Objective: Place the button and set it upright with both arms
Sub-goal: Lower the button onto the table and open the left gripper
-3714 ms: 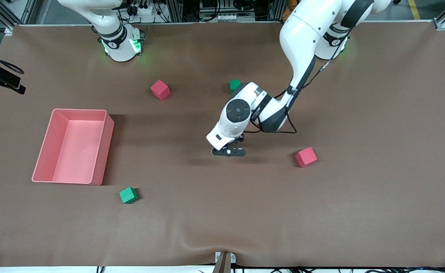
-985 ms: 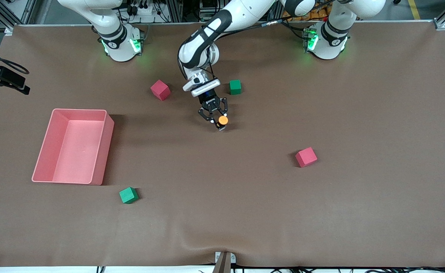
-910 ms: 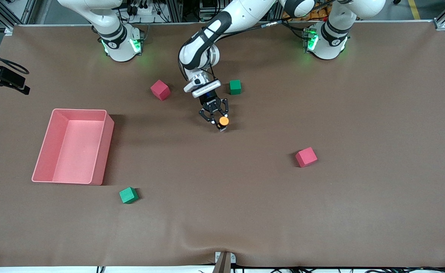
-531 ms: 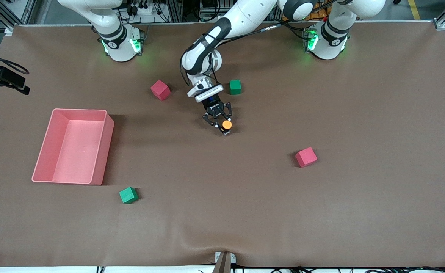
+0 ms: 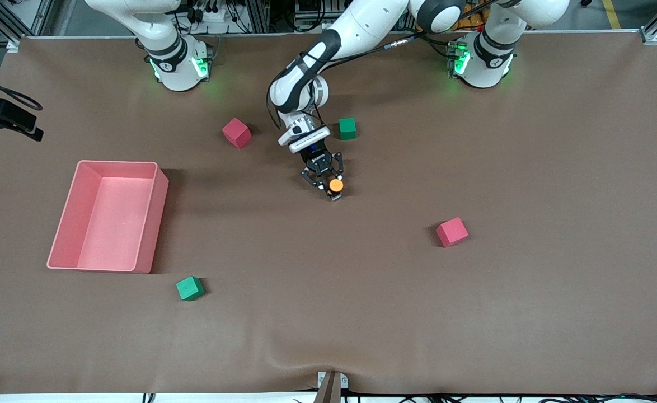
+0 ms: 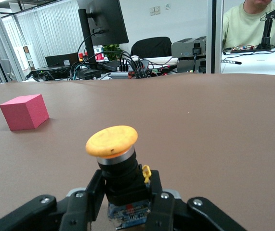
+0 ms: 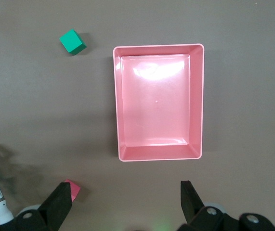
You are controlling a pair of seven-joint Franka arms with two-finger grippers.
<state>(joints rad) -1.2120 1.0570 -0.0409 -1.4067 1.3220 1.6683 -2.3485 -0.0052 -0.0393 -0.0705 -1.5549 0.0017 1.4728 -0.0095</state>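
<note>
the left gripper [image 5: 328, 182] is clamped on the black body of the button [image 5: 336, 185], orange cap up, low over the middle of the table [image 5: 530, 291]. the base should be lowered flat before release. the right gripper [image 7: 123, 204], spread wide, waits above the pink bin [image 7: 159, 103].

Worktop [image 5: 530, 313]: brown mat cover, with a slight wrinkle at the edge nearest the front camera.

Directly on it:
- pink tray [image 5: 80, 213], toward the right arm's end.
- green cube [image 5: 189, 288], just nearer the camera than the tray.
- red cube [image 5: 236, 132], farther from the camera than the tray.
- second green cube [image 5: 347, 128], mid-table.
- second red cube [image 5: 452, 232], toward the left arm's end.

All five lie well apart from one another.
</note>
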